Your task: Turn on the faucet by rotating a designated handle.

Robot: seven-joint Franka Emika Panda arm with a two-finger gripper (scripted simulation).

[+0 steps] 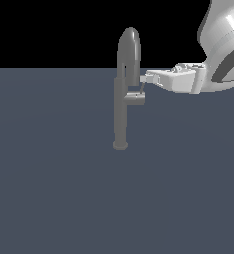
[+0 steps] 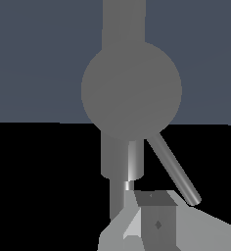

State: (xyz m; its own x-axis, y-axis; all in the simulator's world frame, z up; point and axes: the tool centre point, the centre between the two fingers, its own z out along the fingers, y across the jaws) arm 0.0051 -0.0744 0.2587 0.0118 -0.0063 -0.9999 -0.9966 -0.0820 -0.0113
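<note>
glossy white rounded arm (image 1: 223, 30) links, dark band at wrist joint; boxy white-grey hand; gripper (image 1: 142, 89) with slim light-grey fingers (image 2: 154, 218), faceted, diamond-marked pad.

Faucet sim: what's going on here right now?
The Panda arm has reached in from the exterior view's right, and its gripper is at the faucet, just above the short handle jutting from the column. The faucet's thin lever angles up from the handle's outer end to near the fingers. Whether the jaws are open or shut can't be told. The faucet stands upright on the flat grey surface.
</note>
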